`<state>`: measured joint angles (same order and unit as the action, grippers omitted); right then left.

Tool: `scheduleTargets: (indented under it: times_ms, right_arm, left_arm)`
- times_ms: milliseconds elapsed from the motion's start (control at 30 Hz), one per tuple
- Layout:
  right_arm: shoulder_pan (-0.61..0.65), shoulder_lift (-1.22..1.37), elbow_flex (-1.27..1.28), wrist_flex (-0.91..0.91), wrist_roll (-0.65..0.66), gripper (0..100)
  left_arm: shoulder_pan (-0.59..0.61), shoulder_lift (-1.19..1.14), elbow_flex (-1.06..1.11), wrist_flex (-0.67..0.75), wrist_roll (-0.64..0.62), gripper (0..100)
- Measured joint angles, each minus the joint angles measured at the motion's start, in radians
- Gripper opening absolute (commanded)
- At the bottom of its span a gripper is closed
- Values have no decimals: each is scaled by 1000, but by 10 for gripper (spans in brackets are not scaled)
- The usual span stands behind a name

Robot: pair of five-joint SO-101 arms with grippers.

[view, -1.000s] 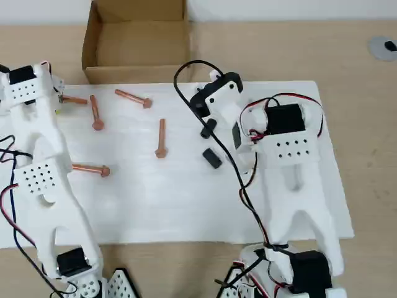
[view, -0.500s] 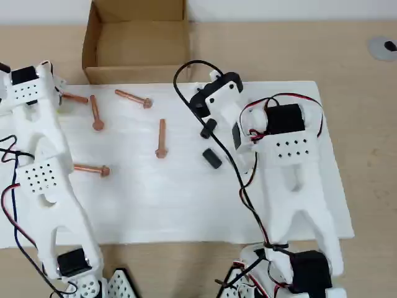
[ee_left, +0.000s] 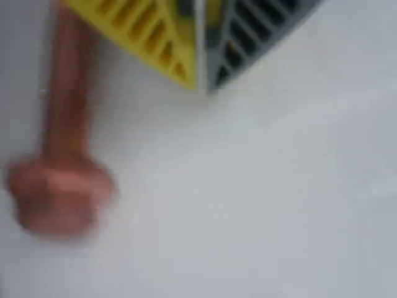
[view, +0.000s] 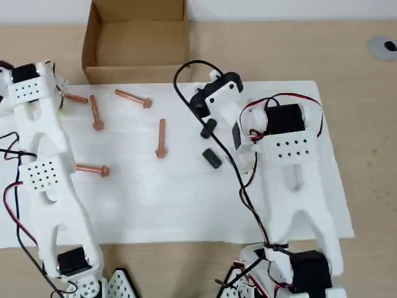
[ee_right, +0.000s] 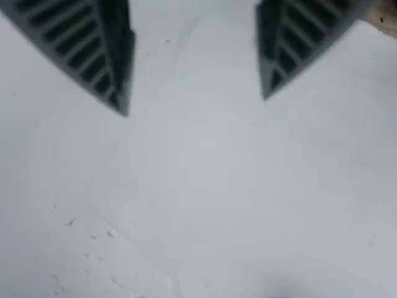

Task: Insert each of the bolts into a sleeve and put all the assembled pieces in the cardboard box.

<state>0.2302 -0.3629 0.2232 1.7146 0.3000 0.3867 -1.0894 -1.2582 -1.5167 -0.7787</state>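
The left arm (view: 43, 174) sits nearer three o'clock than before; the left gripper (ee_left: 200, 82) is closed beside a bolt (ee_left: 62, 143), and the right gripper (ee_right: 193, 99) gapes wide. Nothing is assembled; the cardboard box (view: 89, 53) at twelve o'clock is empty.

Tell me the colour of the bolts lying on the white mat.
Copper-orange; the bolts show best in the high view.

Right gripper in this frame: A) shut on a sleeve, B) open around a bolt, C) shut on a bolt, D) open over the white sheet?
D: in the right wrist view the right gripper has its fingers wide apart, with bare white sheet between them.
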Motion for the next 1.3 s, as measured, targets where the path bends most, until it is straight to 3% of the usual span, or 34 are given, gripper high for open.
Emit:
scheduleTargets:
  times_ms: [200,367,933,1300]
  right_arm:
    - [0,3,34,0,0,173]
    - [0,3,78,0,0,173]
    - [0,3,81,-2,0,173]
    - [0,3,81,-2,0,173]
  left_arm:
    - [-3,0,-301,-183,69,112]
    - [0,-3,-353,-218,75,128]
    - [21,-158,-204,91,37,182]
    - [-2,-203,-206,80,71,160]
